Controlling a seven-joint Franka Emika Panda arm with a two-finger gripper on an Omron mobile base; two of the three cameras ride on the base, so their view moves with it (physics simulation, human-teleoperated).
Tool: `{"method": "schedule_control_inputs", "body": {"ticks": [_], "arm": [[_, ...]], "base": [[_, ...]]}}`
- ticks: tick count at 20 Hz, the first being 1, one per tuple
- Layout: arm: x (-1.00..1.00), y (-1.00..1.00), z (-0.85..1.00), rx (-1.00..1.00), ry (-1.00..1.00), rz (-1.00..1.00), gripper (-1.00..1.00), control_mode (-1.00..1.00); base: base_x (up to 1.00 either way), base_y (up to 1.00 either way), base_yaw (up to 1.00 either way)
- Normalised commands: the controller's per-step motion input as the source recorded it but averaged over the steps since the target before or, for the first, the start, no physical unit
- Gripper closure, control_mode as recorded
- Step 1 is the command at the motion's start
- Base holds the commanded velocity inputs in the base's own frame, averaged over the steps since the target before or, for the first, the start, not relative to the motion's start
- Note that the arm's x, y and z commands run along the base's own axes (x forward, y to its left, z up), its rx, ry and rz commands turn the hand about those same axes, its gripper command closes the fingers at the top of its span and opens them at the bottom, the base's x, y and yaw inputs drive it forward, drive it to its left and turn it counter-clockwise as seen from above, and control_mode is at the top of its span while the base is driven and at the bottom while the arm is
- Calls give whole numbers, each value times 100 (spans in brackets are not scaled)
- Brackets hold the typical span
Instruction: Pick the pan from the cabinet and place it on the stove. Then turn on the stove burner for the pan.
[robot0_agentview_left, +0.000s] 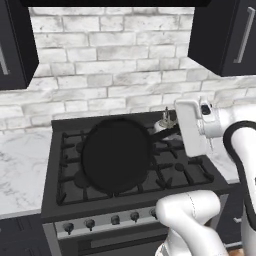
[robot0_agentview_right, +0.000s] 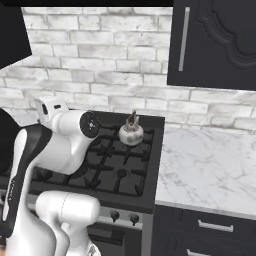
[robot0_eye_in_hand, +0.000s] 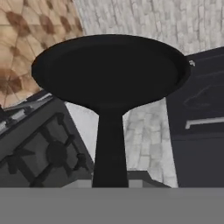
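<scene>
Pan (robot0_agentview_left: 116, 155), round and all black, hung over the left part of the stove (robot0_agentview_left: 195, 172), its wide bowl covering much of the grates on that side in the left base view, with its thin handle running right and back toward the white hand of the arm. Whether the bowl touched the grates or was held just above them could not be told. In the hand view the pan (robot0_eye_in_hand: 109, 70) filled the upper middle, its handle dropping straight down toward the camera, and a burner with its cast-iron grate (robot0_eye_in_hand: 54, 153) showed below and to the left of it. The finger tips were hidden in that view, so whether the jaws were spread or pinching the handle could not be told, though the handle led directly into the hand. Nearest the base, the row of small knobs (robot0_agentview_left: 115, 219) ran along the stove's front edge, and a white marble worktop (robot0_agentview_right: 210, 170) lay on the right of the stove, with low dark drawers beneath it. Further back, on the right rear burner, stood a small silver kettle (robot0_agentview_right: 131, 132), upright, well apart from the pan's bowl and just beyond the handle in the left base view. Behind everything rose a pale brick wall (robot0_agentview_right: 100, 60), and high on the right hung the matte-black cabinet (robot0_agentview_right: 220, 45), its raised-panel door shut, a long vertical silver bar handle (robot0_agentview_right: 185, 39) near its left edge.
</scene>
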Motion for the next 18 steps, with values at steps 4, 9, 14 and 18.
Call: {"method": "schedule_control_inputs", "body": {"ticks": [4,9,14,18], "arm": [[42,22,-40,0,34,-6,100,-100],[42,13,-43,0,34,-8,100,-100],[30,3,-32,0,24,-4,100,-100],[27,1,-33,0,25,0,100,-100]], "base": [[0,0,0],[0,0,0],[0,0,0],[0,0,0]]}}
